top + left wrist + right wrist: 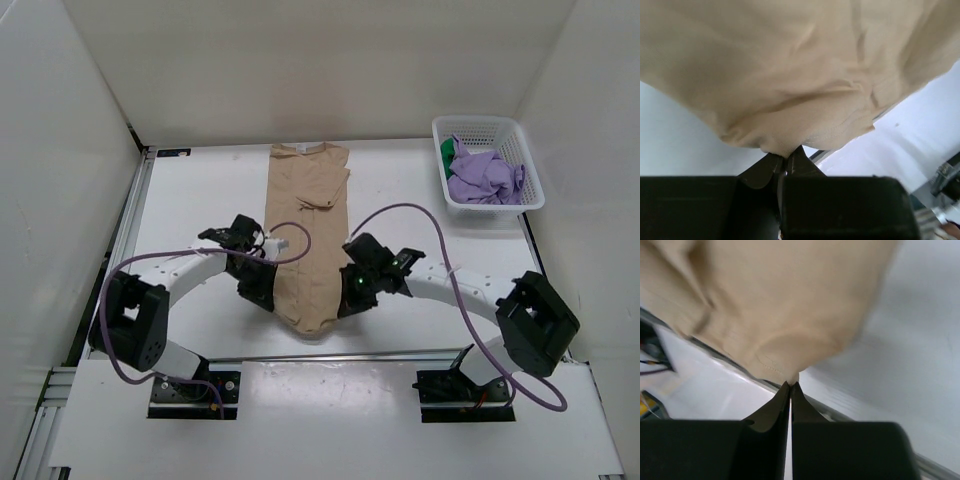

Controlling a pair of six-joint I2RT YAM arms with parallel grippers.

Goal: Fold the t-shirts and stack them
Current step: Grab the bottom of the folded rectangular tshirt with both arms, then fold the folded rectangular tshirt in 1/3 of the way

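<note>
A tan t-shirt [307,230] lies as a long narrow strip down the middle of the table, from the back to near the front edge. My left gripper [262,290] is shut on its near left edge, and cloth [790,85] bunches at the fingertips in the left wrist view. On the other side my right gripper [350,296] pinches the near right edge, with the hem [775,360] caught between its tips. A purple t-shirt [485,177] and a green t-shirt [447,150] lie crumpled in the basket.
A white lattice basket [530,175] stands at the back right of the table. White walls close the table on three sides. A metal rail [330,355] runs along the near edge in front of the arm bases.
</note>
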